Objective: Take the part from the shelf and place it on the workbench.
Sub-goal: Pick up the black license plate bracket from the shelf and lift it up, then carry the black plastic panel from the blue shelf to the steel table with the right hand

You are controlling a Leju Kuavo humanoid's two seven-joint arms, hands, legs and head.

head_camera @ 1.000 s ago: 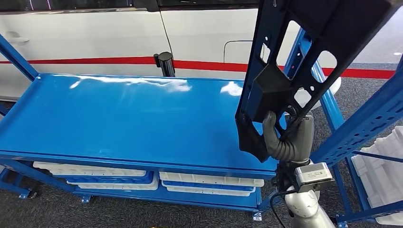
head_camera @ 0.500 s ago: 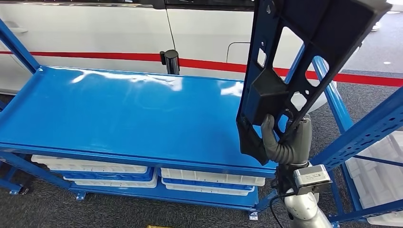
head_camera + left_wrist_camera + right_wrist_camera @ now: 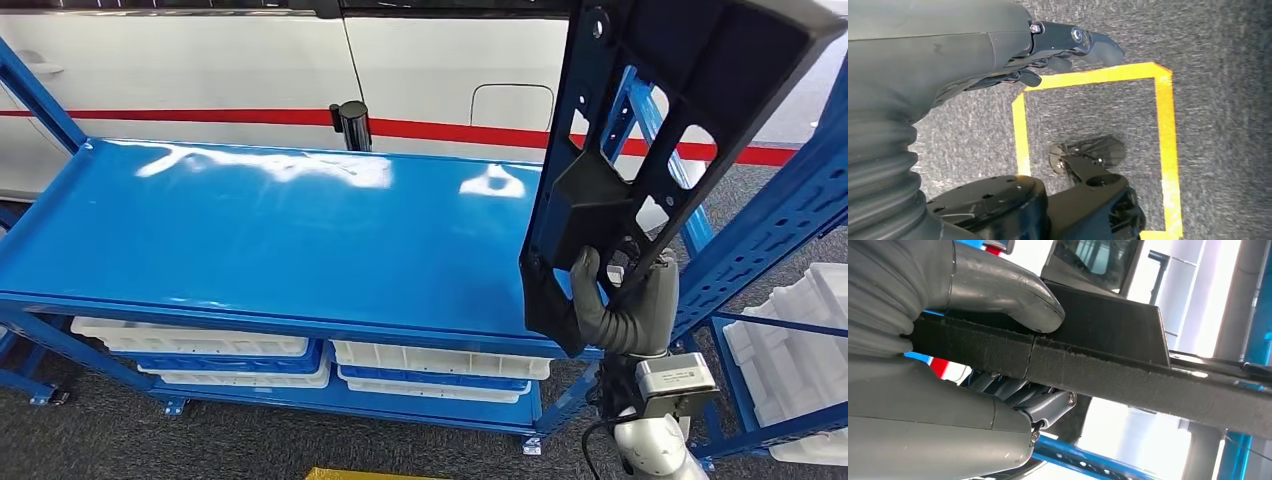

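1 black part, 1 blue workbench, 2 robot hands, 4 white trays

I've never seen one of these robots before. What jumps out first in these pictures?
The big black part, full of cut-outs, stands upright at the right, gripped near its lower end by the right robot hand. Beside it stretches the glossy blue workbench, with a white vehicle behind a red barrier belt in the background.

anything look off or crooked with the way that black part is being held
Somewhat. The right hand grips the long black part near its lower end only, so most of it stands tilted above the hand, beside the blue workbench edge. No damage shows.
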